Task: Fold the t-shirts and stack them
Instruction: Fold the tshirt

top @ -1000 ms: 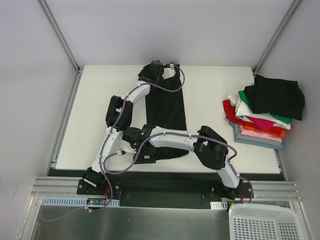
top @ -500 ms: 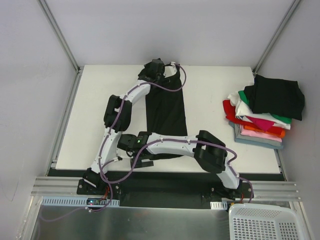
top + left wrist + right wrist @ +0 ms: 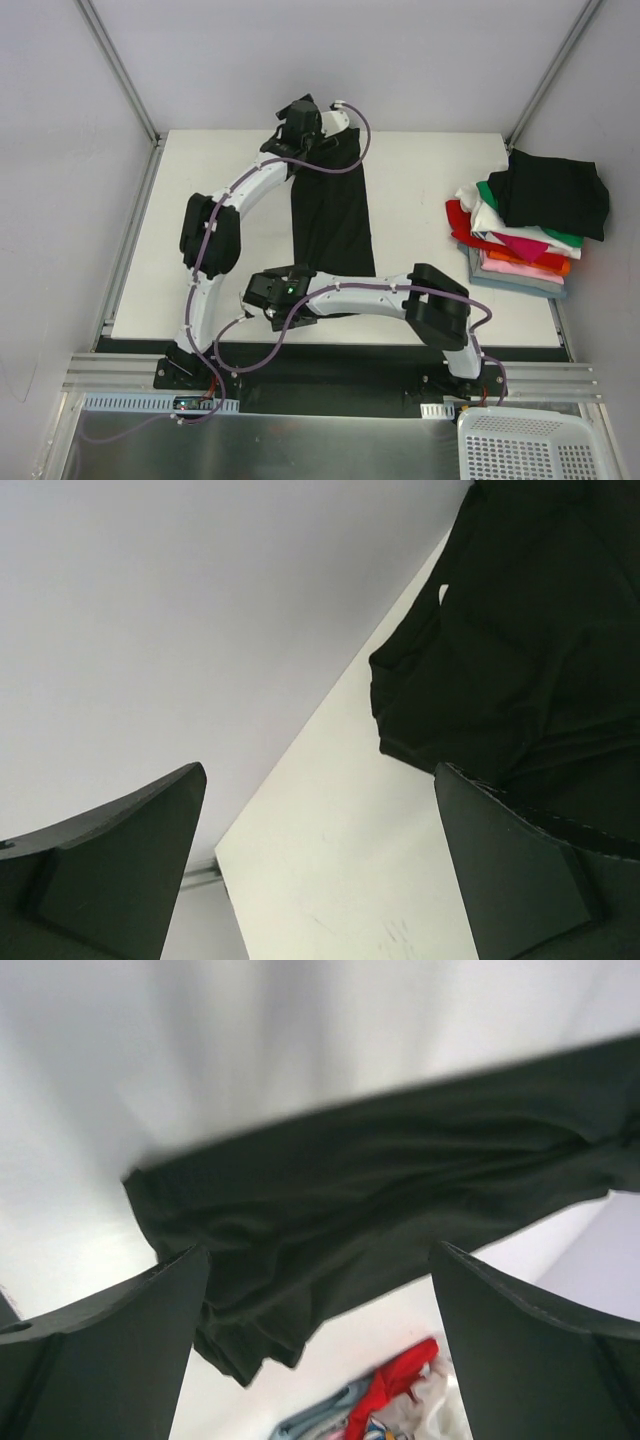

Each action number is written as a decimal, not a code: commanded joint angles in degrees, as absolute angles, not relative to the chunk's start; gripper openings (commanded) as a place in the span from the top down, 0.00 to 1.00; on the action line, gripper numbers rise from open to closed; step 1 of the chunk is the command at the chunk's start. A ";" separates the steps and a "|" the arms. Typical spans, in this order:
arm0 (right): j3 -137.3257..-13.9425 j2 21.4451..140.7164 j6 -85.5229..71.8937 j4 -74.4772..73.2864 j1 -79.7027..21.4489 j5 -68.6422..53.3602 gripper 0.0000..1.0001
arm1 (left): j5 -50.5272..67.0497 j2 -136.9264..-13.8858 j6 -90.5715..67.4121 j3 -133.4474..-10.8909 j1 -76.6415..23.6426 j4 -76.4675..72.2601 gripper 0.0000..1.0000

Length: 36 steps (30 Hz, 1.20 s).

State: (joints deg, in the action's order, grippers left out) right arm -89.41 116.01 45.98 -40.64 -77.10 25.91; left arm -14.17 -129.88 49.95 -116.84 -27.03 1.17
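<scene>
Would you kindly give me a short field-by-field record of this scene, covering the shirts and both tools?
black t-shirt: laid as a long strip on the table, running far to near
stack: folded tees at the right edge, black tee on top
left tool: open, at the strip's far end
right tool: open, at the strip's near end

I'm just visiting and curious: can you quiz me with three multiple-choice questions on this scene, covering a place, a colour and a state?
1. Where on the table is the pile of folded shirts? A left; B middle; C right.
2. Colour of the pile's top shirt? A red; B black; C white.
3. The left gripper is: A open; B shut on cloth; C shut, empty.
C, it sits by the right edge; B, black lies topmost; A, fingers apart, nothing between.
</scene>
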 commanded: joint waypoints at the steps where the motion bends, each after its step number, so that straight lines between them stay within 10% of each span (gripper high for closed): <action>1: -85.88 108.29 47.90 -37.97 -77.26 32.34 0.04 | -16.17 -119.29 45.97 -108.21 -26.63 0.18 0.01; 19: -72.08 98.45 44.12 -41.31 -75.59 24.44 0.03 | -18.90 -104.51 42.98 -79.56 -23.38 -4.22 0.01; 36: -65.31 95.54 39.73 -40.00 -75.15 19.16 0.02 | -20.13 -105.90 42.45 -77.08 -22.85 -5.27 0.01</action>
State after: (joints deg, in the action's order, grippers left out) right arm -66.52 98.13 42.04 -40.32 -75.09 21.61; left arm -18.59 -107.44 43.86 -77.43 -22.83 -2.92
